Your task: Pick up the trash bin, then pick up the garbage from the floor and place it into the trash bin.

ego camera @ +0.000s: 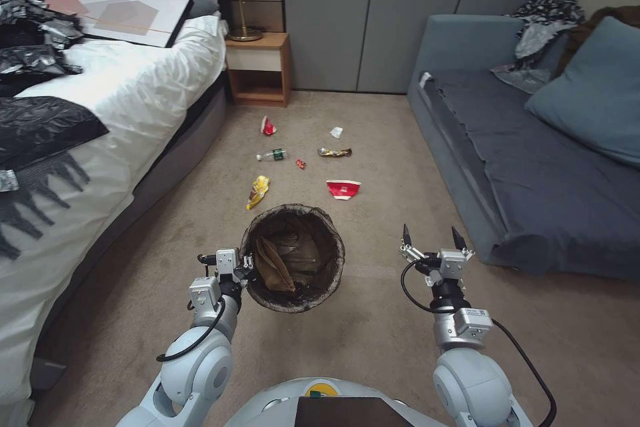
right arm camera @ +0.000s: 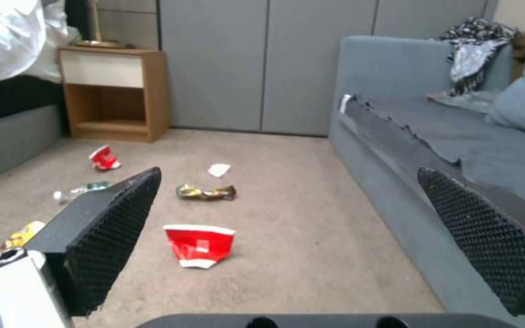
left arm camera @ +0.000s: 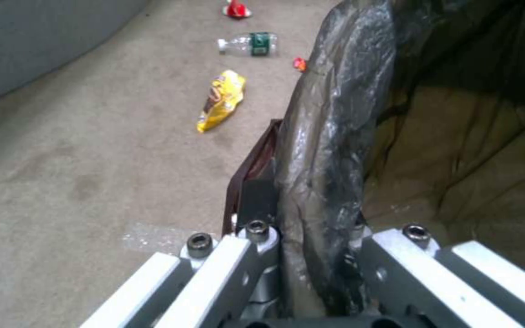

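Observation:
The trash bin (ego camera: 293, 267), lined with a dark bag, is right in front of me with tan paper (ego camera: 272, 265) inside. My left gripper (ego camera: 243, 273) is shut on its left rim; in the left wrist view its fingers (left arm camera: 256, 237) straddle the liner-wrapped rim (left arm camera: 329, 136). My right gripper (ego camera: 431, 240) hangs open and empty to the right of the bin. The garbage lies on the carpet beyond: a flattened red cup (ego camera: 343, 189), yellow snack bag (ego camera: 257, 191), bottle (ego camera: 272, 155), tiny red wrapper (ego camera: 301, 164), gold wrapper (ego camera: 334, 152), tissue (ego camera: 337, 132) and another red cup (ego camera: 267, 126).
A bed (ego camera: 100, 120) with black plastic bags (ego camera: 40, 123) runs along the left. A blue-grey sofa (ego camera: 533, 173) lines the right. A wooden nightstand (ego camera: 259, 70) with a lamp stands at the back by grey cabinet doors (ego camera: 360, 13). The litter lies on carpet between bed and sofa.

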`<state>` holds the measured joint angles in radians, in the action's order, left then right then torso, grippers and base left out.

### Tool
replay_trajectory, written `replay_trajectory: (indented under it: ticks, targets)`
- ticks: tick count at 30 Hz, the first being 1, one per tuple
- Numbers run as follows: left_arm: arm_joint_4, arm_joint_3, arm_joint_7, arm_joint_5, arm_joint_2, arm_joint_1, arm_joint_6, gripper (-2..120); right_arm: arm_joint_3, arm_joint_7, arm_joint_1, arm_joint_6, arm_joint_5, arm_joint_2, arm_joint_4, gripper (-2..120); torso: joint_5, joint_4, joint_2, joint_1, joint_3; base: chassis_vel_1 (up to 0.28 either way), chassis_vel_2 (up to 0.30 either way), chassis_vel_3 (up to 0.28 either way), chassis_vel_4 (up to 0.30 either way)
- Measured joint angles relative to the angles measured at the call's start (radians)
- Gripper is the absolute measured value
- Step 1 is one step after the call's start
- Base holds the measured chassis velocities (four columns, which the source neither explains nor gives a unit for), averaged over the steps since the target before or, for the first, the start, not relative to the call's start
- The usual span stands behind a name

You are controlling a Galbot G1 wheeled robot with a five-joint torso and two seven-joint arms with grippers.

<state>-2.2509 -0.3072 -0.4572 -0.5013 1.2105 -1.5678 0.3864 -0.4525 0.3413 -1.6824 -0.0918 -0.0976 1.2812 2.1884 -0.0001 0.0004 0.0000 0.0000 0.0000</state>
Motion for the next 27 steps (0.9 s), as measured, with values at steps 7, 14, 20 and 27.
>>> replay_trajectory:
  ticks: [7,14,20,27]
  targets:
    - [0.001,-0.002,0.000,0.002,0.000,0.001,-0.005,4,0.004,0.009,0.006,0.007,-0.007,0.004,0.000,100,0.0000,-0.0008,0.000,0.000,0.000,0.011,0.005,0.006,0.007]
    - [0.002,-0.002,-0.001,0.002,0.001,0.003,-0.007,4,0.005,0.019,0.004,0.010,-0.004,0.007,0.000,100,0.0000,-0.0005,0.000,0.000,0.000,0.000,0.000,0.000,0.000]
    - [0.004,0.003,-0.003,0.003,0.000,0.004,-0.009,4,0.001,0.032,0.003,0.016,0.003,0.010,0.004,100,0.0000,-0.0004,0.000,0.000,0.000,0.000,0.000,0.000,0.000]
    - [0.004,0.004,-0.002,0.005,-0.001,0.004,-0.012,4,-0.003,0.038,0.003,0.029,0.007,0.013,0.006,100,0.0000,-0.0004,0.000,0.000,0.000,0.000,0.000,0.000,0.000]
